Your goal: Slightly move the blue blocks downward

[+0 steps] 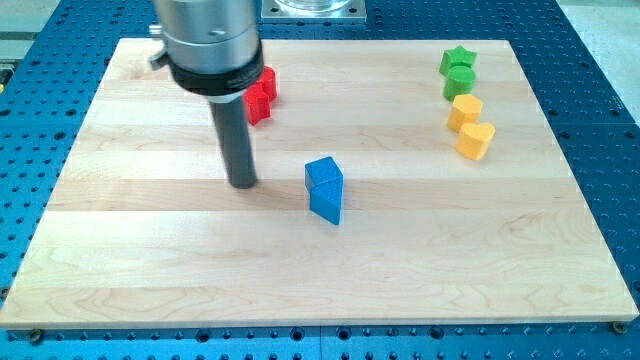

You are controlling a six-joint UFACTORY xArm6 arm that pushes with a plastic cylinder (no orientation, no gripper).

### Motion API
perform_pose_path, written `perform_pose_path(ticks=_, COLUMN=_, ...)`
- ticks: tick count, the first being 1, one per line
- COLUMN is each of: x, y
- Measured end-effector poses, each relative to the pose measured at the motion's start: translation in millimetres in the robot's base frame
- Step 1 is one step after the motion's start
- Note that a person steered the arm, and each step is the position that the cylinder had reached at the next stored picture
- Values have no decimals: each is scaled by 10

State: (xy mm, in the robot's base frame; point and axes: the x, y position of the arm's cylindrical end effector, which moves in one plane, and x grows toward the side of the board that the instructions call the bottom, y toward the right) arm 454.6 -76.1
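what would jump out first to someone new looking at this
The big dark rod coming down from the view's top left, my tip resting on the board left of the blue blocks at centre. Then the colour clusters: red blocks behind the rod, green blocks and yellow blocks top right.

Red blocks (261,95) near wooden board's (150,250) top edge. At the view's right: green star (459,59), green cylinder (459,82), yellow block (465,110), yellow heart (476,140).

Text on the wooden board (400,250): none readable
Labels on the blocks: none readable
Marks on the rod: none readable
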Motion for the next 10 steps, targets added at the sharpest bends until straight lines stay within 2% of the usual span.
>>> perform_pose_path(ticks=1, x=-200, y=293)
perform_pose_path(ticks=2, x=-108, y=616)
perform_pose_path(ticks=4, x=-102, y=669)
perform_pose_path(ticks=7, x=628, y=334)
perform_pose_path(ticks=8, x=734, y=319)
perform_pose_path(ticks=9, x=646, y=122)
perform_pose_path(ticks=10, x=36, y=133)
